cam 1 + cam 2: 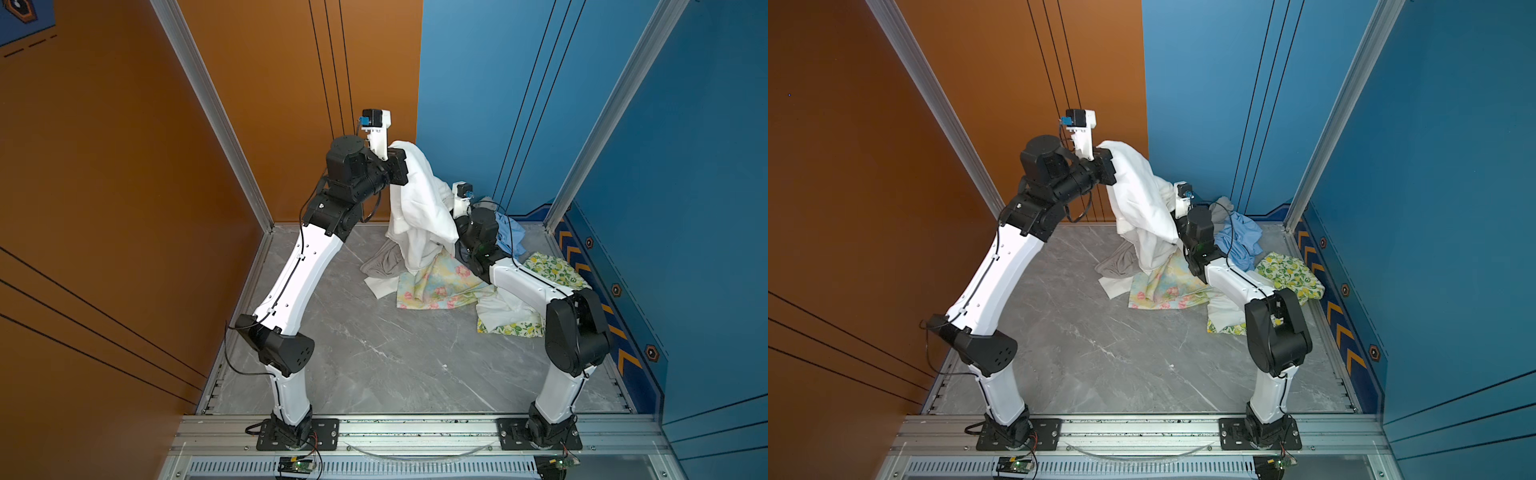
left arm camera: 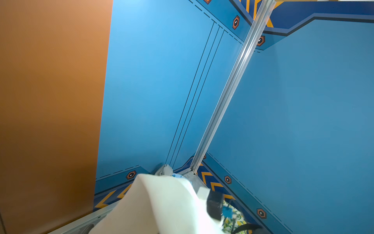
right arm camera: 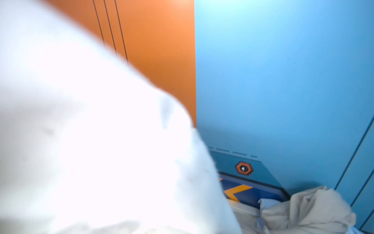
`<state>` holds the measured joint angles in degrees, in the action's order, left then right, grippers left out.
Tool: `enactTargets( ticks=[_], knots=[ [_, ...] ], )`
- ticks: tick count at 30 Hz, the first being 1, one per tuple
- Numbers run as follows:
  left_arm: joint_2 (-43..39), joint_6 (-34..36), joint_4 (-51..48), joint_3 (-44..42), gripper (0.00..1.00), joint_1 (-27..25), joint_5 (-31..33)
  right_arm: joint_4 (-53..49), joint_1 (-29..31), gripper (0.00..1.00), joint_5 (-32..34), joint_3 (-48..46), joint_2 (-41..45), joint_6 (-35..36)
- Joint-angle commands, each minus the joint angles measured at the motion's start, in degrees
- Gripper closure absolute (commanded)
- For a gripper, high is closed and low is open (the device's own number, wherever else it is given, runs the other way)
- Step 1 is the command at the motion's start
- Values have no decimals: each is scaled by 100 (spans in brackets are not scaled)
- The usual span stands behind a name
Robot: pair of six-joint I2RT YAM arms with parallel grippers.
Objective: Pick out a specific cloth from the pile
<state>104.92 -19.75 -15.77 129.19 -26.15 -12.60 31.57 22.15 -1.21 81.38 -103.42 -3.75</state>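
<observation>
A: White woven shirt [image 1: 419, 208]: status?
B: Raised above the tabletop's [image 1: 374, 353] far edge. Left gripper [image 1: 404, 163] and right gripper [image 1: 453, 208]: 2 clamped on it. Hem touches pile [image 1: 432, 282]; pulling clear remains.

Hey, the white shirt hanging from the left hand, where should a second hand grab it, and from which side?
Pinch the white shirt low on its hanging folds, just above where its end seems to rest on the floral cloth. Come in sideways from the front: the left hand holds its top, so it drapes in near-vertical folds with that face open.
</observation>
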Motion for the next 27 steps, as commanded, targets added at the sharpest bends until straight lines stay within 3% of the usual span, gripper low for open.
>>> enactTargets(
  ticks=[1,10,15,17,21,25,27],
  knots=[
    [-278,207,157,-566,100,150,-217,-161,-47,100,19,738,428,-237],
    [-536,381,915,-2082,100,308,-315,-717,-93,100,-580,2512,314,-1043],
    [-528,346,1472,-2824,98,280,-503,-1030,91,100,-729,3050,239,-1103],
    [-429,425,1504,-2943,88,228,-638,-1178,151,100,-765,3162,237,-1143],
    [-258,700,1878,-3328,45,67,-754,-1436,227,100,-830,3106,301,-1131],
    [-203,983,1962,-3766,10,54,-849,-1646,207,100,-752,2937,390,-1017],
    [-330,1136,1964,-4182,0,105,-778,-1799,160,100,-748,2936,402,-985]
  ],
)
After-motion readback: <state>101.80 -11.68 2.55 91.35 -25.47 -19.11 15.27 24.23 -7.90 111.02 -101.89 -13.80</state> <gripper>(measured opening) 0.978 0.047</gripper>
